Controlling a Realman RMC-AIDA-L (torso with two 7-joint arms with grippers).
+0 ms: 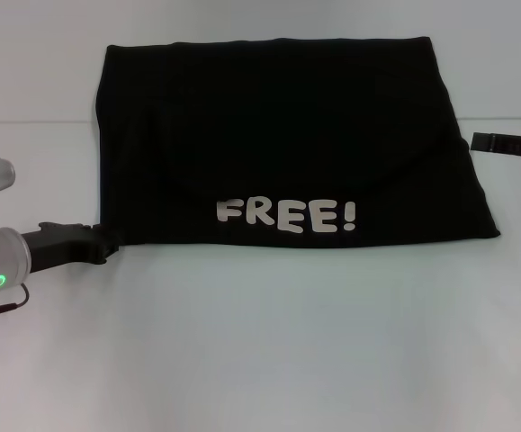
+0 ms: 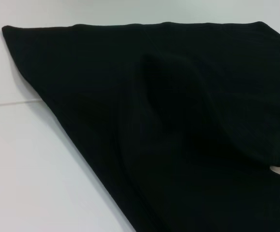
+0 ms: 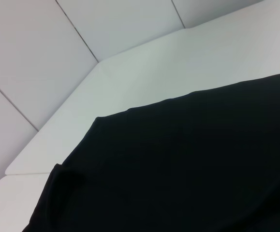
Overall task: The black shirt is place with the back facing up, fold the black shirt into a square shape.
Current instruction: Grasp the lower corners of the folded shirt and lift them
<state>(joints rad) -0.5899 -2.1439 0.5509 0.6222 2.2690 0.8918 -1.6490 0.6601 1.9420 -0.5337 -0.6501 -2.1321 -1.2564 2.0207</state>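
Black shirt point(image 1: 287, 135), left hand point(image 1: 107, 245) at corner

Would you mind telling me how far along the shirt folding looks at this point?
Partly done: the black shirt already lies folded into a wide rectangle on the white table, with the FREE! lettering facing up along its near edge. In hand: the left gripper is at the near left corner, while the right gripper sits just off the right edge. Left: it is still wider than deep, so probably one more sideways fold.
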